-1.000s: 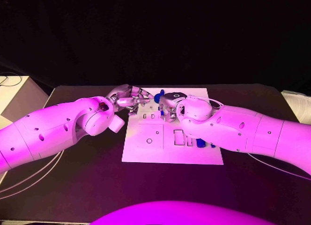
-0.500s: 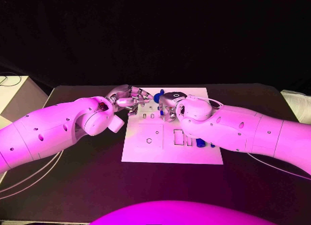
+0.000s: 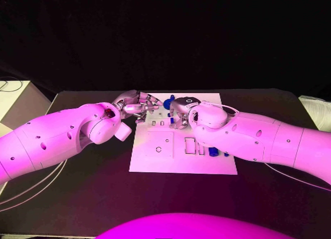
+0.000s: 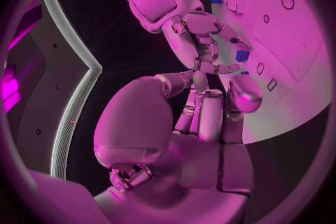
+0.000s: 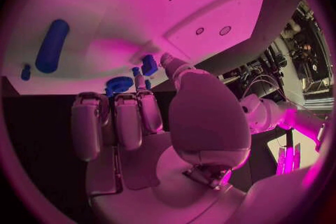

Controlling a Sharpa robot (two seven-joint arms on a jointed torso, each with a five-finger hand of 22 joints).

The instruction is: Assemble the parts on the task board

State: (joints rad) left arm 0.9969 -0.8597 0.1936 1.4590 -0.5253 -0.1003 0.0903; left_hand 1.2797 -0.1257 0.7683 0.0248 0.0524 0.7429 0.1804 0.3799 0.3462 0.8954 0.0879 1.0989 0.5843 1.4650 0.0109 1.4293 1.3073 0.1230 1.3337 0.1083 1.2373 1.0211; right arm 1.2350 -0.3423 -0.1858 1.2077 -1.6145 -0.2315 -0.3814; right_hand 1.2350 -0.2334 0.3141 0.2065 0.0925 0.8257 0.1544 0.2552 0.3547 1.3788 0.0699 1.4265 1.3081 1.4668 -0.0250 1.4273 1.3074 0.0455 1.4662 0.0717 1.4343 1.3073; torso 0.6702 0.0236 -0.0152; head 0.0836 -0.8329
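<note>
you see the right hand [image 3: 178, 113] pinching a small blue part [image 5: 149, 64] over the task board [image 3: 181, 162], which way it points is unclear, and the left hand [image 3: 139, 106] looks curled on nothing.

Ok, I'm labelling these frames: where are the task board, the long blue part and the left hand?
task board [image 3: 181, 164]: head view, bare near end.
long blue part [image 5: 52, 46]: right wrist view, its middle.
left hand [image 3: 139, 106]: head view, middle of the hand.

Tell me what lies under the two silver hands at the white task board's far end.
Small blue parts lie on the white task board below the left hand and right hand. The hands cover the board beneath them in the head view.
</note>
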